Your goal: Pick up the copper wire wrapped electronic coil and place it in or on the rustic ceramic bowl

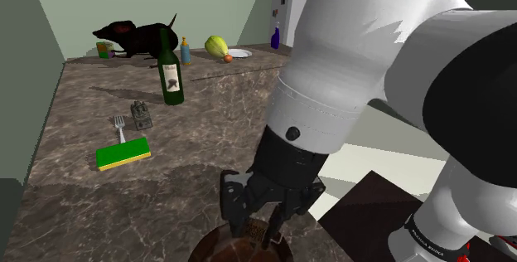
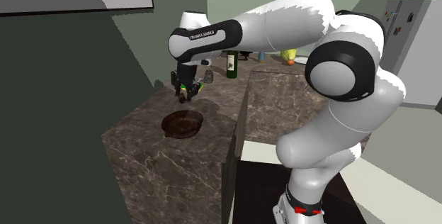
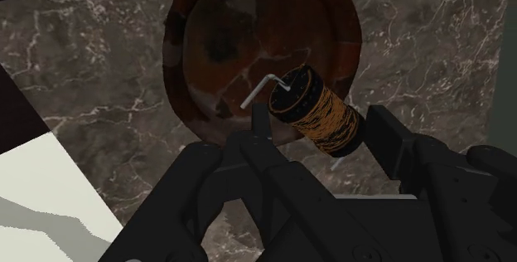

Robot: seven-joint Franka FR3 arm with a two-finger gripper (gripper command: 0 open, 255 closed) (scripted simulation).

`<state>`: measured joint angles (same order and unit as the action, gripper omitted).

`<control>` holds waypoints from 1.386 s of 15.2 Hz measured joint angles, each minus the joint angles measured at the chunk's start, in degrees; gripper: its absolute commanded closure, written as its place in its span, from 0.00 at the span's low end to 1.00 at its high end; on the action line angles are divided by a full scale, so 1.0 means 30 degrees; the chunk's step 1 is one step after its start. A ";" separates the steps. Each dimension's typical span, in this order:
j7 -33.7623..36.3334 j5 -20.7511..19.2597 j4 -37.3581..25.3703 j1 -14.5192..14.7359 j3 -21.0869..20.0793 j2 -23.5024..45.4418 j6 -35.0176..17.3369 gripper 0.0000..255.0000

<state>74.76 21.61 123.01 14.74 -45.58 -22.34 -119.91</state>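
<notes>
Now your claw (image 3: 319,136) grips the coil (image 3: 319,109) above the bowl (image 3: 224,45). Lower it straight over the bowl's middle, then open gently so the coil cannot roll out.

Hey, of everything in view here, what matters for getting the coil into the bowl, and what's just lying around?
For the job: coil, bowl, gripper holding the coil.
Lying about: wine bottle, sponge, fork, plate, blue bottle.

We count one coil (image 3: 319,113), one brown bowl (image 3: 207,20), one wine bottle (image 1: 171,76), one fork (image 1: 120,128), one green sponge (image 1: 123,153), one white plate (image 1: 240,53).
</notes>
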 measured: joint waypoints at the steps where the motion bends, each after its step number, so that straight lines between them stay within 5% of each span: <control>1: 0.0150 -0.0019 0.0075 0.0000 -0.0180 0.0086 -0.0188 1.00; 14: 0.0360 -0.0054 0.2496 -0.0150 -0.1513 0.1209 -0.3694 1.00; 20: 0.0301 -0.0036 0.2749 -0.0161 -0.1565 0.1292 -0.4016 1.00; 21: 0.0300 -0.0036 0.2751 -0.0161 -0.1565 0.1293 -0.4019 0.00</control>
<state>75.66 21.50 131.27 14.25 -50.28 -18.46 -131.97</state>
